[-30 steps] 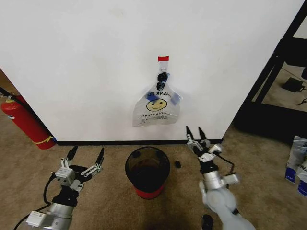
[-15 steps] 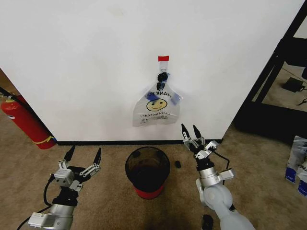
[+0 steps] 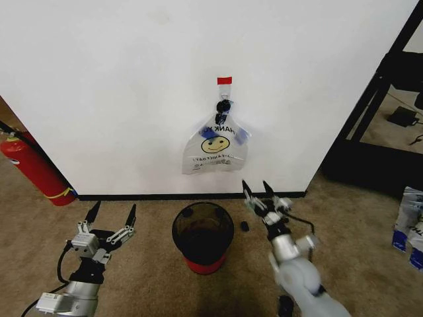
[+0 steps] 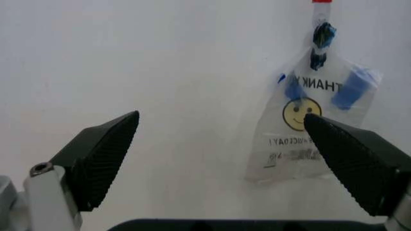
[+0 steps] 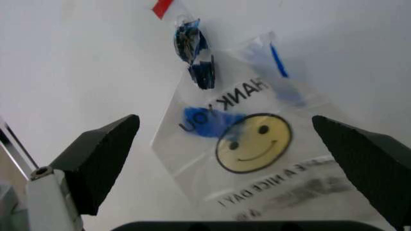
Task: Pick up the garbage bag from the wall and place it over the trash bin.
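the bag (image 3: pixel 215 147) hangs from a black hook (image 3: pixel 224 105) on the white wall (image 3: pixel 119 99), just under a short strip of red tape (image 3: pixel 225 80), with its smiley face and lettering showing through from behind and nothing touching it. the bin (image 3: pixel 203 236) stands on the carpet directly below, its mouth open and unlined. over the last second the right claw (image 3: pixel 259 191) has swung leftward from a spot beside the bin toward the lower right corner of the bag, and it now points at the wall with its two fingers spread wide and nothing between them; in the right wrist view the bag (image 5: pixel 257 144) sits squarely between those open fingers, though they are apart from the plastic. that suggests the reach for the bag is under way but no grasp has been made. the left claw (image 3: pixel 109 218) has barely shifted, staying low over the carpet to the left of the bin, fingers wide and empty, the bag (image 4: pixel 311 125) off to one side in its own view. a red fire extinguisher (image 3: pixel 33 168) leans by the wall, well apart from the work. judging by this, the task is at its start: bag on the hook, bin bare.
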### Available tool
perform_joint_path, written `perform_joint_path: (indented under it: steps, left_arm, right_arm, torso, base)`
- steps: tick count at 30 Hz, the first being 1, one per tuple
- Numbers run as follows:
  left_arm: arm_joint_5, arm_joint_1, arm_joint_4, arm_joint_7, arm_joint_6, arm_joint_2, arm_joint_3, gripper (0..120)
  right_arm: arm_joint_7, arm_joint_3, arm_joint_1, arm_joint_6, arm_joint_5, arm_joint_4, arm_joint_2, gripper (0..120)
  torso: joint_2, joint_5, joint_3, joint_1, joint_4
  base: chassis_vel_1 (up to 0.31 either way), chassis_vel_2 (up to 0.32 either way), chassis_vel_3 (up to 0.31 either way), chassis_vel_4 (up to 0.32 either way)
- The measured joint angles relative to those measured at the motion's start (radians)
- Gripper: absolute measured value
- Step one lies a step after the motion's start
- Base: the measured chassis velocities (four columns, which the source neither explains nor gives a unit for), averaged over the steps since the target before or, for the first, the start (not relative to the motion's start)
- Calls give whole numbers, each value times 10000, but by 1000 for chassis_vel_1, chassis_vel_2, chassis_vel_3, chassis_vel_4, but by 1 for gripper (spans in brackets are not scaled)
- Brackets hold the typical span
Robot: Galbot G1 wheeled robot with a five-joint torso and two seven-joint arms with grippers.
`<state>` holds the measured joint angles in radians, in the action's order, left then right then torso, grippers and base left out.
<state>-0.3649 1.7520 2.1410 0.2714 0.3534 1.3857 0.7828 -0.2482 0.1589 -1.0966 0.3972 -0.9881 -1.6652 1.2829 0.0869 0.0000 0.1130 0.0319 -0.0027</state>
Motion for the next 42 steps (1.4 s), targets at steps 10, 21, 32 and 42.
perform_joint_path:
  steps: [10, 21, 32, 42]
  left_arm:
    - [431, 188, 178, -19, -101, 176, 162, 100]
    - [672, 397, 363, -95, 61, 531, 273, 100]
    - [893, 414, 277, -199, 181, 671, 212, 100]
    - [934, 375, 187, -221, 200, 697, 153, 100]
  right_arm:
    - [-2235, -752, 3168, 382, -2643, 3683, 1493, 100]
    - [-3557, -1023, 4980, -126, -3422, 5457, 1870, 94]
    - [-3706, -920, 5588, -232, -3429, 6440, 2091, 58]
    - [-3689, -741, 5921, -289, -3422, 7066, 2312, 47]
  torso:
    - [0, -2, 1, 1, -2]
    - [0, -2, 1, 1, -5]
    - [0, 0, 0, 0, -5]
    - [0, -1, 0, 0, -4]
  base:
    - [0, 0, 0, 0]
    - [0, 0, 0, 0]
    - [0, 0, 0, 0]
    - [0, 0, 0, 0]
